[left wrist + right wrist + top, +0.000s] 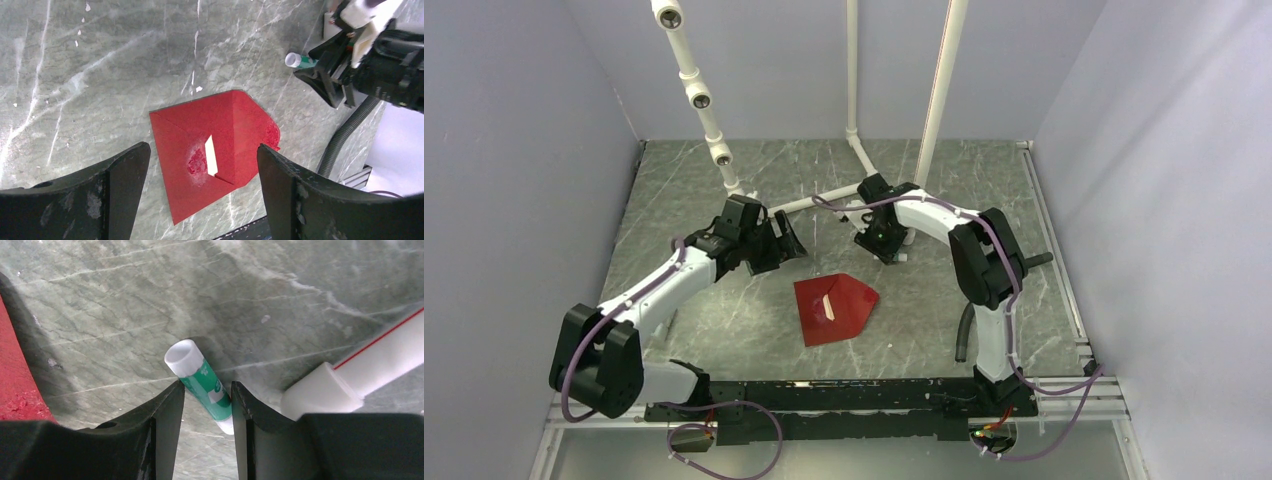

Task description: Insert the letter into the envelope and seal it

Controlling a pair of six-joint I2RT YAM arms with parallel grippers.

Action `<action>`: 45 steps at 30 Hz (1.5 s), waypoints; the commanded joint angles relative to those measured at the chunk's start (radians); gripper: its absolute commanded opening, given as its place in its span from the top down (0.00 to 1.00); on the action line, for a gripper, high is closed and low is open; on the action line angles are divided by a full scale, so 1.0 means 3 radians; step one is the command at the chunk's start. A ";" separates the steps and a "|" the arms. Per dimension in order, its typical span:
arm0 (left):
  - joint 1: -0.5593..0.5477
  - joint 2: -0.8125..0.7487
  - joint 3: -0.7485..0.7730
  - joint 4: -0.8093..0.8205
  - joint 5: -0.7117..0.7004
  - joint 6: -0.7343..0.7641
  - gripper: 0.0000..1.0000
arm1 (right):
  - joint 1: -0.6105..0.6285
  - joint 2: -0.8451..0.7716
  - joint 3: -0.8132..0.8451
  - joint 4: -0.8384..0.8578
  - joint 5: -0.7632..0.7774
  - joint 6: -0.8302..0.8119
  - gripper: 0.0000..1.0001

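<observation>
Fingers (125, 175) of the left gripper (202, 149) stand spread wide above the envelope (180, 132), which lies flat on the table (75, 75) between the arms, its pointed flap toward the right arm. A narrow pale strip (211, 156) shows on its face; whether this is the letter cannot be told. The right gripper (207, 387) flanks a green-and-white glue stick (200, 377); whether its fingers grip the stick cannot be told.

One envelope (852, 298), one glue stick (202, 379)
</observation>
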 commanded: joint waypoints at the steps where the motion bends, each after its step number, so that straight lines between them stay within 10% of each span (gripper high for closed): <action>1: 0.0024 -0.0178 -0.0008 0.0041 0.0003 -0.0003 0.16 | 0.0076 0.0003 -0.0080 0.0116 0.0085 -0.0031 0.57; 10: 0.0034 -0.0354 -0.0061 0.0038 0.0024 -0.0009 0.15 | 0.0112 -0.0371 -0.0154 0.0298 0.0074 0.0061 0.95; 24: 0.0039 -0.0728 0.0273 0.0223 0.0588 -0.0119 0.07 | 0.0126 -0.1965 -0.0692 0.1031 -0.1435 0.0787 0.92; 34: 0.0037 -0.0392 0.0316 0.0689 0.1818 -0.0757 0.07 | 0.0585 -0.2031 -0.0442 0.0612 -0.1398 0.0533 0.90; 45: -0.0010 -0.0130 0.0268 0.0701 0.2154 -0.0828 0.39 | 0.0806 -0.1859 -0.0310 0.0585 -0.1319 0.0479 0.89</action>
